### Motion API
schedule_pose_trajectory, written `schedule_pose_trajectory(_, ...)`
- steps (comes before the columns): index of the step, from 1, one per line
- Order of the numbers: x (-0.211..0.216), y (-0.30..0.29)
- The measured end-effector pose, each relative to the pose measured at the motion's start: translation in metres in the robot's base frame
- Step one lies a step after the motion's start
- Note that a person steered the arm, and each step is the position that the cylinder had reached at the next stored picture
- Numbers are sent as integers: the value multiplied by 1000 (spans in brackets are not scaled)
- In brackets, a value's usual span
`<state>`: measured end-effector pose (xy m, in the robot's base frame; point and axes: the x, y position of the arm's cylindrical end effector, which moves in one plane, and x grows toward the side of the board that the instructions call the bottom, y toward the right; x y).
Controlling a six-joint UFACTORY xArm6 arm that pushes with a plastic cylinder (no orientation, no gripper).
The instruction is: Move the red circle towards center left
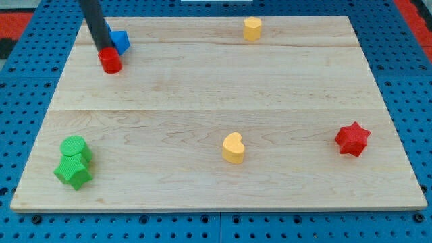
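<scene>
Barely any progress so far, I'd say: the small red circle block sits at the wooden worktop's top-left, touching a blue block, my tip just behind it; no pincer here.

1. This is looking like a robotics lab bench: a pale wooden board is lying on a blue perforated mounting plate.
2. Small coloured toy blocks are sitting scattered on the board, and red perforated panels are showing at the top corners.
</scene>
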<state>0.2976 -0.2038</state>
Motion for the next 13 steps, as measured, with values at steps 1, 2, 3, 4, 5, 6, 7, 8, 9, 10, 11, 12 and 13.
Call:
schedule_pose_trajectory(1, 10, 9)
schedule_pose_trajectory(2, 15, 9)
schedule_pose_trajectory(3, 15, 12)
schedule_pose_trajectory(4, 15, 34)
schedule_pose_trajectory(5, 15, 48)
schedule_pose_trajectory(6, 15, 59)
schedule_pose_trajectory(7, 15, 60)
schedule_pose_trajectory(8, 20, 60)
schedule_pose_trajectory(9, 25, 60)
schedule_pose_trajectory(10, 29, 59)
schedule_pose_trajectory(11, 14, 44)
schedule_pose_trajectory(12, 14, -15)
schedule_pose_trajectory(13, 25, 6)
